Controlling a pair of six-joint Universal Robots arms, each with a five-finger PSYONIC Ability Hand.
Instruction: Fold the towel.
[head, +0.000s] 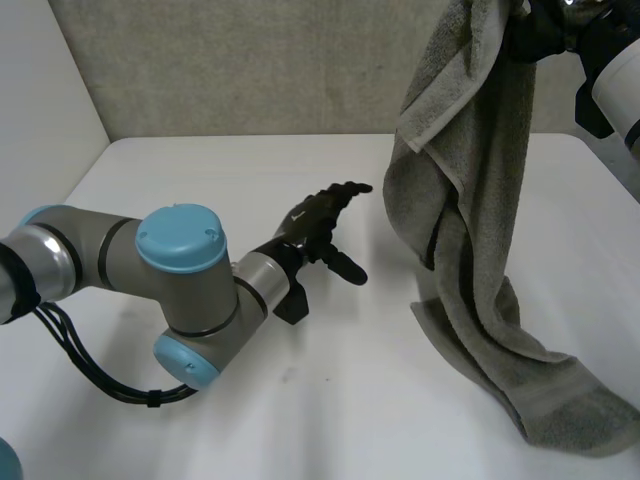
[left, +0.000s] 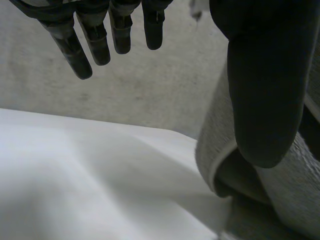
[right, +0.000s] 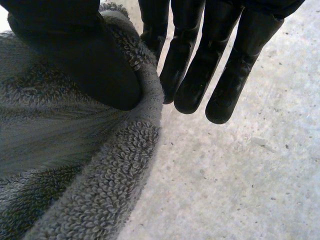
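Head view: the right robot hand (head: 545, 35) pinches the towel (head: 470, 200) aloft, its tail pooled on the table (head: 200, 180). Left wrist view: the left robot hand (left: 97, 42), spread wide, should catch the hanging edge beside its thumb. Right wrist view: thumb clamps the cloth against the fingers; grip must hold

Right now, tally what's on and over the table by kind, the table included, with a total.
Towel: 1
Hands: 2 (left hand, right hand)
Table: 1
Total: 4
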